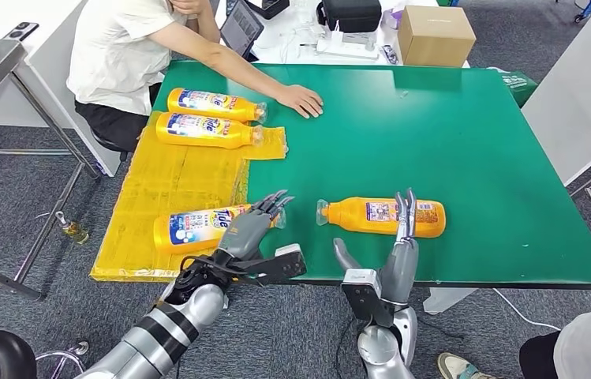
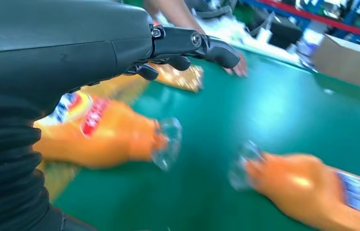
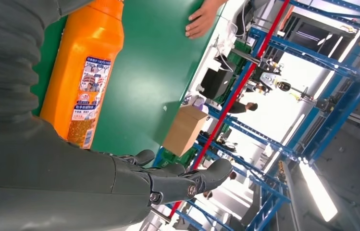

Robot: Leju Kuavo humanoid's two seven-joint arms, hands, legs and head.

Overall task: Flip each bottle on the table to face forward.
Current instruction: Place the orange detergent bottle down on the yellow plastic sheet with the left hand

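Four orange bottles lie on their sides. Two with blue front labels up (image 1: 213,103) (image 1: 203,130) rest on the yellow mat (image 1: 173,178) at the far left. A third, front label up (image 1: 195,227) (image 2: 101,130), lies at the mat's near end, and my left hand (image 1: 257,224) (image 2: 182,45) hovers over its neck with fingers spread, holding nothing. The fourth bottle (image 1: 371,215) (image 3: 89,72) (image 2: 303,187) lies on the green table (image 1: 450,134) with its back label up. My right hand (image 1: 401,237) (image 3: 178,180) reaches across its middle, fingers straight and thumb out, not wrapped around it.
A seated person at the far left rests a hand (image 1: 301,100) (image 3: 202,19) on the table near the two far bottles. A cardboard box (image 1: 434,35) (image 3: 182,130) and electronics stand beyond the far edge. The table's near edge runs just under my wrists.
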